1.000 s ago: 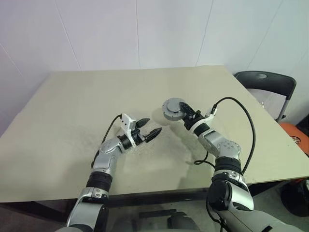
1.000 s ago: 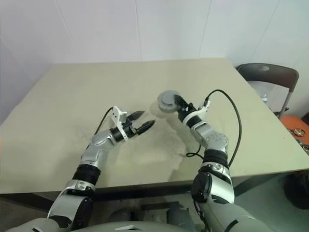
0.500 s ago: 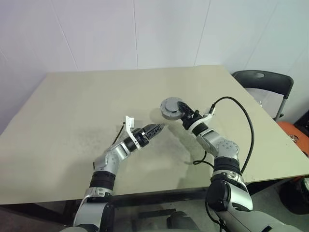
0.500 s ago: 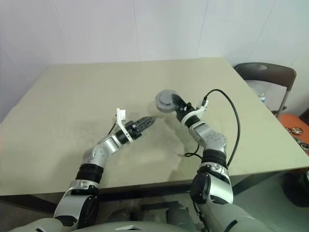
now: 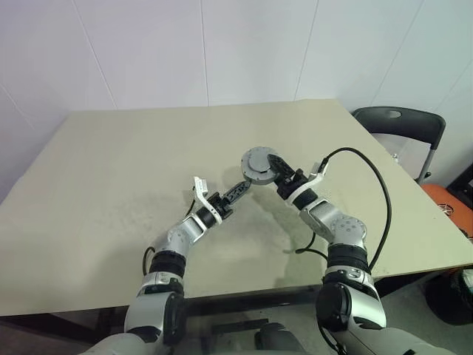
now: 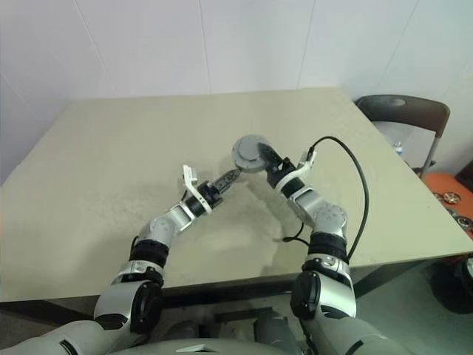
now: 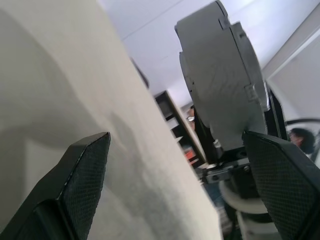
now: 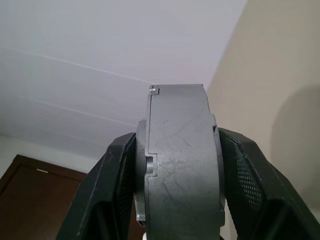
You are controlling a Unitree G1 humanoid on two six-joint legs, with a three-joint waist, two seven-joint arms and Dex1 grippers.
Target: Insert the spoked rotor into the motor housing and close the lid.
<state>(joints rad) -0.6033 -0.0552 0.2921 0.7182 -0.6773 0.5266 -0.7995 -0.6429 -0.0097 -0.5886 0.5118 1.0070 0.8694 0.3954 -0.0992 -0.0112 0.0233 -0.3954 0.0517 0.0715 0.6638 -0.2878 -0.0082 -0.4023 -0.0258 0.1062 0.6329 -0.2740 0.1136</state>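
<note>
- The right hand (image 5: 275,171) is clamped on the grey round motor housing (image 5: 258,163), holding it roughly flat above the counter (image 5: 111,170).
- The left hand (image 5: 239,191) reaches up just beside the housing, its fingers (image 7: 85,172) spread wide with nothing between them.
- This looks like the closing stage; I cannot tell whether the rotor sits inside.
- Next, the left hand probably needs to bracket the housing's faces squarely before pressing.

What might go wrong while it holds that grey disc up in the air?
The right claw pinches the grey disc only across its flat faces, above the table, so it might slip and drop. The open left claw is very near and might knock the disc askew.
</note>
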